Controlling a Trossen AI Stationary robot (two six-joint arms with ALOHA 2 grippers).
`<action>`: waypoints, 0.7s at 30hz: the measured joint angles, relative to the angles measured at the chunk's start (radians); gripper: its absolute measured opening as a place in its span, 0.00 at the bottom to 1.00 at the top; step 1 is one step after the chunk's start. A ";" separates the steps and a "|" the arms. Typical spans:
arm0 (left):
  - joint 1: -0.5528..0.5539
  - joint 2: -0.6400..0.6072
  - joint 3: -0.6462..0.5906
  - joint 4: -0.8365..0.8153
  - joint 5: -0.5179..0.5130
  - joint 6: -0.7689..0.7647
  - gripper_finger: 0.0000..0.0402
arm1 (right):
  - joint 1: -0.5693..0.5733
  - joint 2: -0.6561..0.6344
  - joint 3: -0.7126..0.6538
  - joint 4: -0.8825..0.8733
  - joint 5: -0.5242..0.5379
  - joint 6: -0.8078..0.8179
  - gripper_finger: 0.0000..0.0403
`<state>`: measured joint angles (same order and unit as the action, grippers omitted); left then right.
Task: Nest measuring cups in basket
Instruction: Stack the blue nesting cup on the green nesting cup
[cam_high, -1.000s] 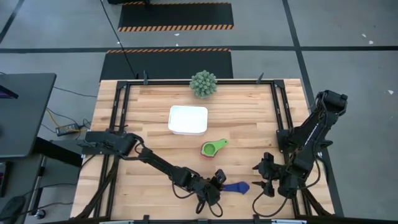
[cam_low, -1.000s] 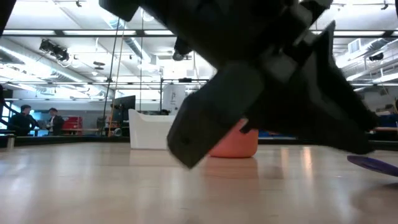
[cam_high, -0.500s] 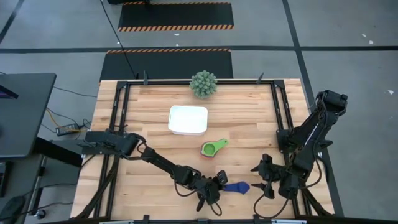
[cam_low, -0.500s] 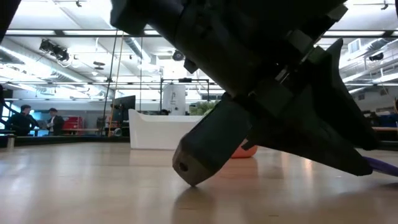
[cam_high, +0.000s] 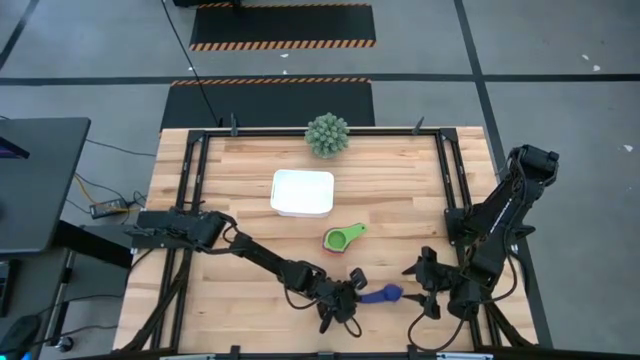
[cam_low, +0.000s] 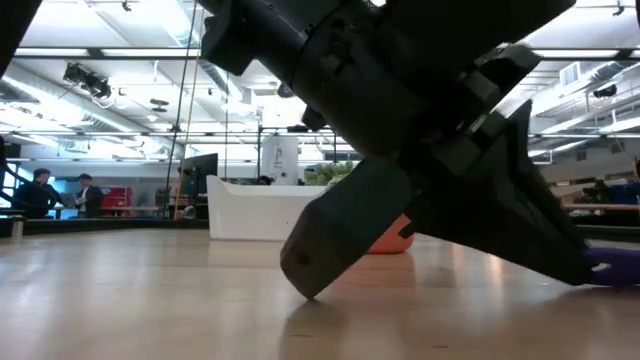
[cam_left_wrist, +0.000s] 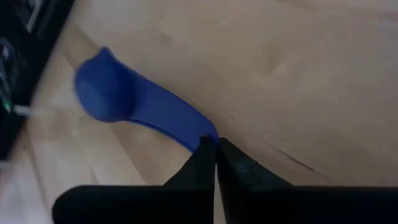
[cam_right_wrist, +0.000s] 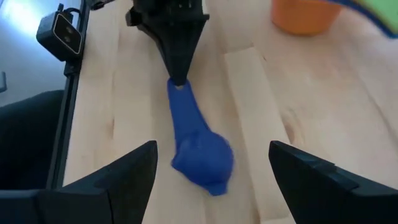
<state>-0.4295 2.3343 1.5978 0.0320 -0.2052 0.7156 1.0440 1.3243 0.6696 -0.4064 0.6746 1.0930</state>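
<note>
A dark blue measuring cup (cam_high: 382, 294) lies near the table's front edge, between my two grippers. My left gripper (cam_left_wrist: 214, 148) reaches in from the left and is shut on its handle; the right wrist view shows that gripper (cam_right_wrist: 178, 78) from the front. My right gripper (cam_right_wrist: 214, 171) stands open just right of the cup, one finger on either side of the bowl (cam_right_wrist: 202, 155), touching nothing. A green cup (cam_high: 343, 238) sits nested in an orange cup (cam_low: 395, 238) at mid-table. The white basket (cam_high: 302, 192) stands farther back. My left gripper pinches the free end of the blue cup's handle (cam_left_wrist: 200, 132) between its two fingers, at their tips. The fingers (cam_right_wrist: 180, 62) slant down from the table's left and point along the handle. The cup's bowl (cam_left_wrist: 102, 93) rests on the table.
A spiky green ball-shaped plant (cam_high: 327, 134) stands at the table's far edge behind the basket. Black frame rails (cam_high: 190, 180) run along the table's left and right sides. Bare wood lies between the basket and the cups.
My left gripper has gone a little down and toward the table's right edge, onto the blue cup's handle, and has shut on the handle's end. The cup's bowl has stayed on the table.
</note>
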 joint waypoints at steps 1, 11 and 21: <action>-0.001 -0.001 -0.001 -0.004 -0.001 -0.026 0.02 | -0.002 0.000 0.006 -0.010 0.006 -0.017 0.78; -0.030 -0.103 -0.002 -0.063 -0.030 -0.278 0.01 | -0.007 0.000 0.067 -0.030 0.162 -0.216 0.76; -0.013 -0.167 -0.001 -0.176 -0.040 -0.515 0.00 | -0.055 0.021 0.067 0.104 0.206 -0.419 0.76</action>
<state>-0.4420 2.1678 1.5970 -0.1442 -0.2451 0.2011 0.9891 1.3451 0.7368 -0.3021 0.8811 0.6738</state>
